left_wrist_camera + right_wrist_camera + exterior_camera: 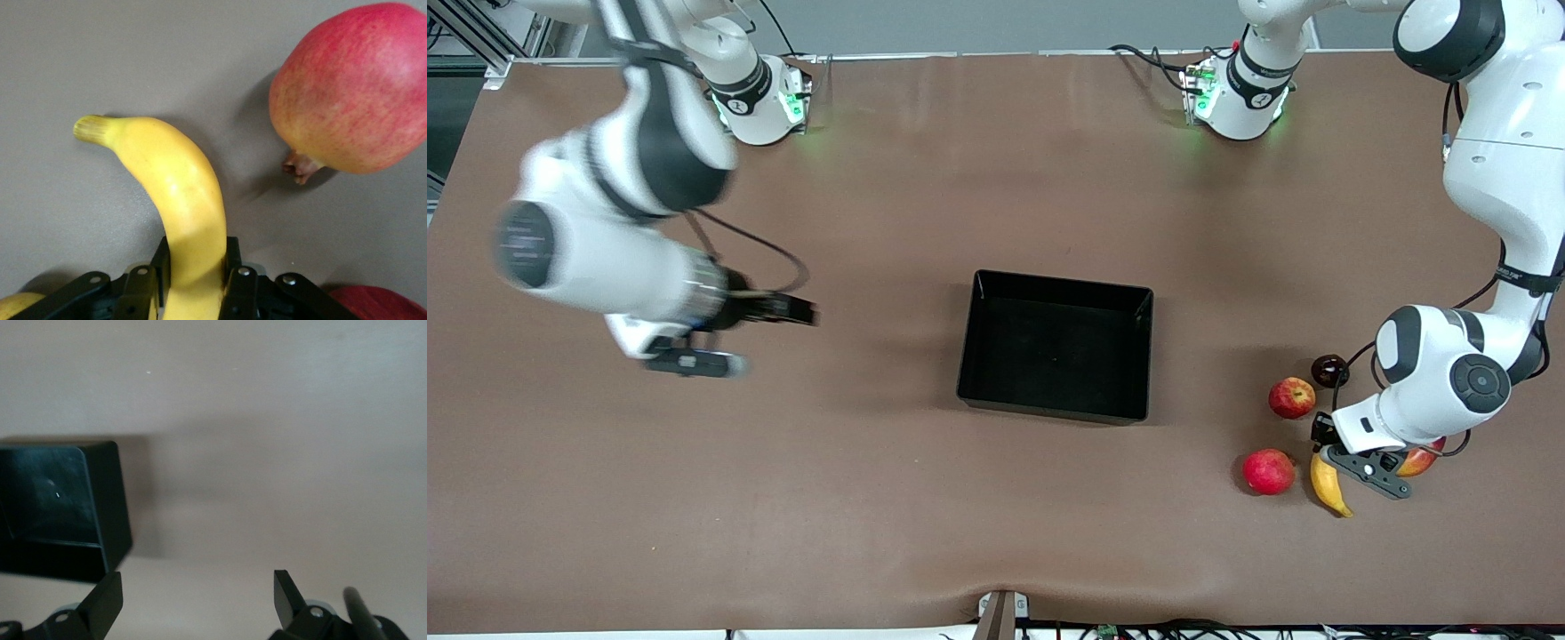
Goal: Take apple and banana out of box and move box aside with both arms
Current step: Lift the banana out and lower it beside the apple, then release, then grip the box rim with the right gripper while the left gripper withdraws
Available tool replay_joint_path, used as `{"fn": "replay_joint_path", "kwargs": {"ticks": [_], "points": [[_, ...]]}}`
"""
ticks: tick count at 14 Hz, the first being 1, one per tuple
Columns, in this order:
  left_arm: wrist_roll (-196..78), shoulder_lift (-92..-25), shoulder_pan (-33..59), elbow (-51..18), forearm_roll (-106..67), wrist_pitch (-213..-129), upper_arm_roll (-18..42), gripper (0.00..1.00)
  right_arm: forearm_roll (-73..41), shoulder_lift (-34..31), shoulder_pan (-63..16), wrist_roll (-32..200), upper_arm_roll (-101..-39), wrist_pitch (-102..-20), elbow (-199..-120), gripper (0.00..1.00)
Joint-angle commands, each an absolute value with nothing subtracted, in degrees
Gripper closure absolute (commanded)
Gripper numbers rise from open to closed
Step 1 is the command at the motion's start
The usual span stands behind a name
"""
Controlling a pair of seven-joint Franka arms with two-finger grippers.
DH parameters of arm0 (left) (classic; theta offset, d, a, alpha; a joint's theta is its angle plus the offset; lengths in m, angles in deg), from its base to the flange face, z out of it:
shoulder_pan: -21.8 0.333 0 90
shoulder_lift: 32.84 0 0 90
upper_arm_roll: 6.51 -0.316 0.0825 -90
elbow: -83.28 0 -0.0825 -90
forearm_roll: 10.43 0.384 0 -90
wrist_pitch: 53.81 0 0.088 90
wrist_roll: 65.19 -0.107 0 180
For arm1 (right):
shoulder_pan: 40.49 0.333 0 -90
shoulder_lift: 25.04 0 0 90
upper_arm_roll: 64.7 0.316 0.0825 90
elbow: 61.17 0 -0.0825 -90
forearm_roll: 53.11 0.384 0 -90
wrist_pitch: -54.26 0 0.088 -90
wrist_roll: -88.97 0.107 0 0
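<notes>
The yellow banana [1330,484] lies on the table near the left arm's end. My left gripper [1323,449] is down on it, and in the left wrist view [197,267] both fingers press the banana's [180,193] sides. The small red apple with yellowish patches [1292,397] lies farther from the front camera than the banana. The black box [1056,347] stands at mid-table with nothing in it. My right gripper [805,313] is open and empty over bare table on the side of the box toward the right arm's end. It also shows in the right wrist view [198,597], with a corner of the box [110,510] in sight.
An evenly pink-red pomegranate [1268,471] lies beside the banana and also shows in the left wrist view [353,87]. A red-and-yellow mango [1418,460] is partly hidden under the left hand. A small dark round fruit [1329,370] lies beside the patchy apple.
</notes>
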State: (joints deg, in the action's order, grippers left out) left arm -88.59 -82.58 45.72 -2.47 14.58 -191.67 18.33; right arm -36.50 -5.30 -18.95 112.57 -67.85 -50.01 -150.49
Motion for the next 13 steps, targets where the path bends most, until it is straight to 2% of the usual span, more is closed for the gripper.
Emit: {"fn": "replay_joint_path", "kwargs": {"ticks": [1, 5, 9, 11, 12, 13], "points": [[-88.5, -82.8, 45.5, -1.4, 13.4, -191.9, 17.9, 0.01, -36.8, -1.3, -13.8, 119.9, -68.7, -53.8, -149.9, 0.0], [-86.6, -78.7, 46.4, -1.4, 9.4, -190.9, 18.5, 0.0, -36.7, 3.5, -8.0, 123.1, -68.7, -62.1, -149.6, 0.0], [-86.5, -71.1, 46.3, -1.4, 3.7, -184.0, 18.5, 0.0, -36.9, 10.0, -1.4, 131.6, -68.7, -73.2, -149.2, 0.0], [-85.5, -67.1, 46.2, -1.5, -1.3, -179.1, 18.5, 0.0, -39.5, 12.0, -0.2, 131.6, -68.8, -74.9, -149.2, 0.0], [-84.0, -65.1, 46.2, -1.6, -2.7, -176.9, 18.5, 0.0, -42.2, 12.6, 0.3, 131.9, -68.7, -75.0, -149.2, 0.01], [-82.3, -63.4, 46.2, -1.7, -3.0, -174.8, 18.5, 0.0, -43.0, 13.2, 0.9, 133.0, -68.7, -75.1, -149.2, 0.08]]}}
